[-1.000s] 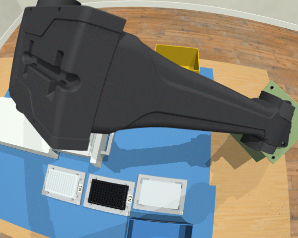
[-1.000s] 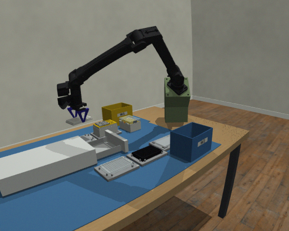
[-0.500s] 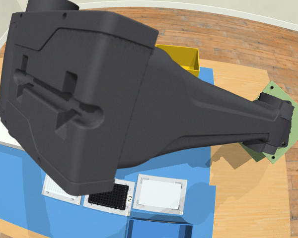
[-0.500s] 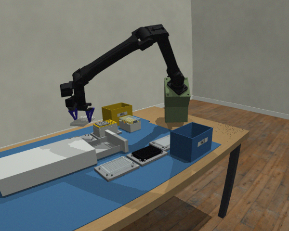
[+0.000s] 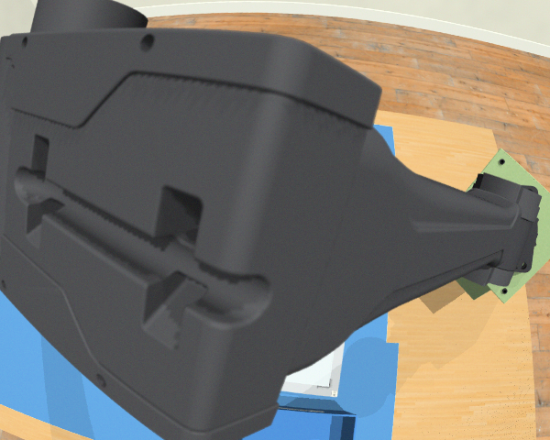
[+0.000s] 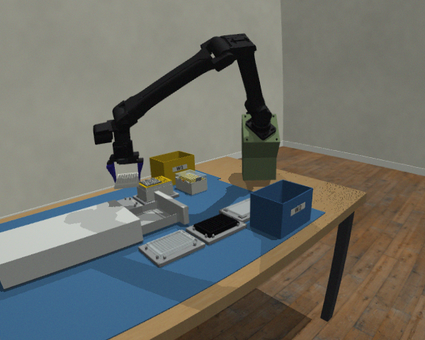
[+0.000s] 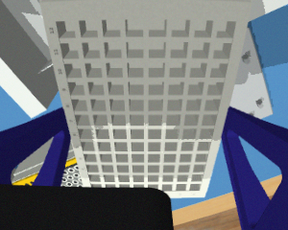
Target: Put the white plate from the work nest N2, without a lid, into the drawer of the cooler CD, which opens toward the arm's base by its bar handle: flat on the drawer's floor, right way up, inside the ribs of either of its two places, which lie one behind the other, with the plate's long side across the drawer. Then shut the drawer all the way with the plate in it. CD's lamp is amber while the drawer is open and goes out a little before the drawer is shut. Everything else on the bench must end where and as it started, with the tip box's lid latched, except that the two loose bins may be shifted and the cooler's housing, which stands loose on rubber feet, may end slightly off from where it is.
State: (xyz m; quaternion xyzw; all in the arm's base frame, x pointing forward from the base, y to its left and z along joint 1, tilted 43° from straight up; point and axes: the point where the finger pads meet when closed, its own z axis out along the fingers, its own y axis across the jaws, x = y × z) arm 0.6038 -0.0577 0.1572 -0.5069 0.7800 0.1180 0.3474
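My gripper (image 6: 125, 171) is shut on the white plate (image 6: 126, 179) and holds it in the air, roughly level, behind and above the open drawer. In the wrist view the plate (image 7: 147, 90) fills the space between the blue fingers, and its grid of wells faces the camera. The cooler CD (image 6: 66, 234) is a long white box. Its drawer (image 6: 154, 214) stands pulled out toward the arm's base, with the front panel (image 6: 173, 209) at its end. In the top view the arm (image 5: 170, 213) hides the plate, the gripper and the drawer.
A yellow-topped tip box (image 6: 154, 183) and a tube rack (image 6: 191, 181) stand just beyond the drawer, with a yellow bin (image 6: 172, 163) behind them. Three nests lie in front: a clear plate (image 6: 171, 246), a black plate (image 6: 216, 224), a white one (image 6: 238, 209). A blue bin (image 6: 281, 206) is at the right.
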